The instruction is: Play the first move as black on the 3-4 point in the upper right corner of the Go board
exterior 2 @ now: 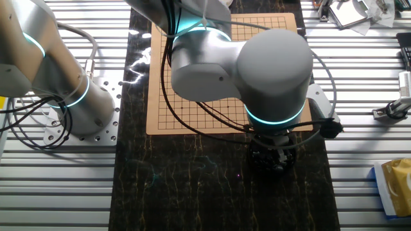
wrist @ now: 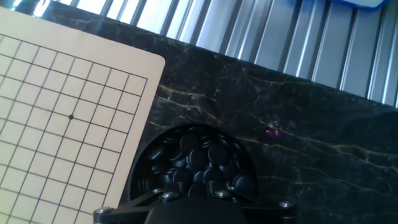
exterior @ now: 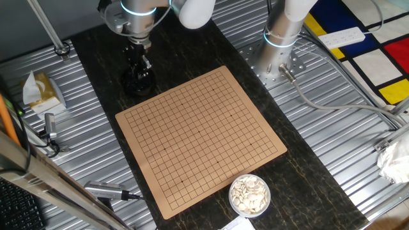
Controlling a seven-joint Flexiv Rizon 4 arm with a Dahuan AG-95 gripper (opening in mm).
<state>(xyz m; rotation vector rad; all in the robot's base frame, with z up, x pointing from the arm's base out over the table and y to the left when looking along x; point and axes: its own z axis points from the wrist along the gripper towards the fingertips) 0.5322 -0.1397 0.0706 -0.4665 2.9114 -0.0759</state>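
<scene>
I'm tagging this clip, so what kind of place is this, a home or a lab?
Most likely a robotics lab bench: a ribbed metal table, the arm's bolted base plate, and a Go board staged on a dark mat.

Bright even overhead light; glare on ribbed metal table; hand view slightly soft, blown-out top edge.

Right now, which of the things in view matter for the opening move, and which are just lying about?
For the job: Go board; bowl of black stones, under the gripper.

Lying about: bowl of white stones; power strip; tissue pack.
</scene>
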